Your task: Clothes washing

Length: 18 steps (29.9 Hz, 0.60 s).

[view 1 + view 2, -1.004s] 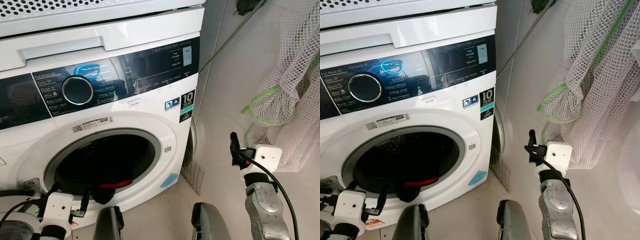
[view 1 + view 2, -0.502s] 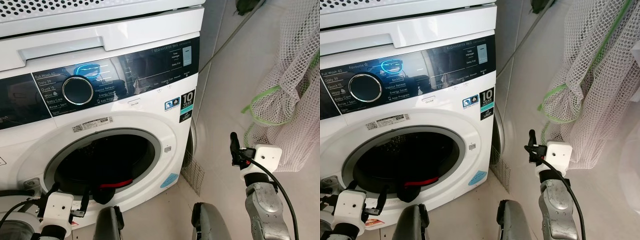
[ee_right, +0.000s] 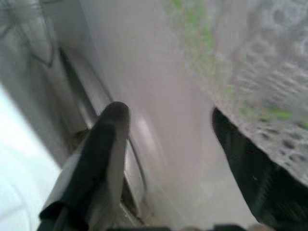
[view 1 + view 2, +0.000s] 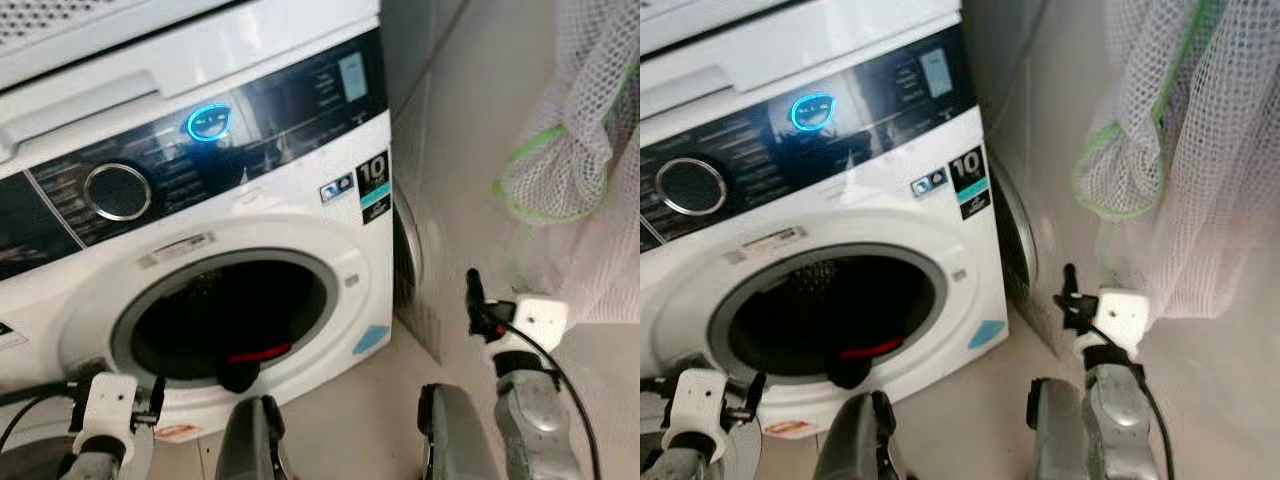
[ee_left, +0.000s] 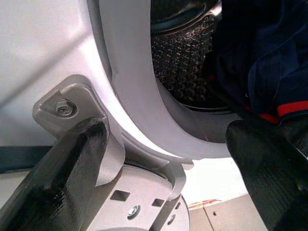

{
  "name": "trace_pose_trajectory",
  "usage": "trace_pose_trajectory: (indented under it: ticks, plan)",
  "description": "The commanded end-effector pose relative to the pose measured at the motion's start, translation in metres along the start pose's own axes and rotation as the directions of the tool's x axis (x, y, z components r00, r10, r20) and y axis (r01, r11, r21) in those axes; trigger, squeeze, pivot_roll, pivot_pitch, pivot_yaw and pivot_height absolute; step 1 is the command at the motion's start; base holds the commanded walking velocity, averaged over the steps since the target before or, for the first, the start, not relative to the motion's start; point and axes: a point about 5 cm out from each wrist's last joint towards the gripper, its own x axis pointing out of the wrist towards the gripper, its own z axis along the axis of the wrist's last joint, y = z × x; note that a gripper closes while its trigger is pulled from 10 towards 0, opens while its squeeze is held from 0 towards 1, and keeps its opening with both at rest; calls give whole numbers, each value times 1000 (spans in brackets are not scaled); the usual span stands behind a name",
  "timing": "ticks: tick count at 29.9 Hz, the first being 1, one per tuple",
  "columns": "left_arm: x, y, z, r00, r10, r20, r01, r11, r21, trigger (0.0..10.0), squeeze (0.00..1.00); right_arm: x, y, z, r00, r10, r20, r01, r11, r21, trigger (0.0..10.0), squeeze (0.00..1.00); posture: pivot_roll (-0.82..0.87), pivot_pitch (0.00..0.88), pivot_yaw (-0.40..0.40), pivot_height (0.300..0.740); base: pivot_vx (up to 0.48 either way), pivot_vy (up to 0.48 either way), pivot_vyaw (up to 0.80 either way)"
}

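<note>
Black fingers of the left gripper (image 5: 163,159) stand wide apart, blunt and matte, low at the left side of the washing machine (image 4: 200,200) beside its round opening (image 4: 225,315). Between them in the left wrist view sits a cast grey hinge bracket (image 5: 72,108) with a hex bolt, fixed to the smooth white front, and the pale grey rubber door seal (image 5: 139,106) curving past it. Just beyond, the perforated steel drum (image 5: 185,67) shows its dimpled pattern, and dark navy clothes (image 5: 260,53) with a red stripe lie in the drum and hang down over the seal's lower lip.

Right gripper (image 4: 472,300) is raised well to the right of the machine, near the pale wall; its 2 fingers are spread open on nothing, as the right wrist view shows, though blurred.

Farther off, the machine's glossy black control panel (image 4: 200,150) carries a chrome-ringed round dial (image 4: 117,191) and a glowing blue oval light (image 4: 208,123). A sticker (image 4: 373,180) marked 10 sits below the panel. At the far right a white mesh laundry bag (image 4: 1180,150) with a green edge hangs soft and folded against the wall.
</note>
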Motion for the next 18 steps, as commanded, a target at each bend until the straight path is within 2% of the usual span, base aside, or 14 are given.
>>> trace_pose_trajectory:
  ticks: [1,8,18]
  plan:
    - [-7,-4,-23,992,-35,-120,33,999,-16,10000,0,1,5,1,1000,9,2,-9,1000,11,10000,0,90,204,165,540,0,0,0]
    - [3,-12,-24,995,-10,-103,6,999,-40,10000,0,6,3,6,1000,21,14,-21,1000,-1,10000,0,82,198,134,540,0,0,0]
    - [3,-19,-29,995,2,-102,-7,998,-55,10000,0,9,2,8,999,32,21,-32,999,-12,10000,0,75,190,127,540,0,0,0]
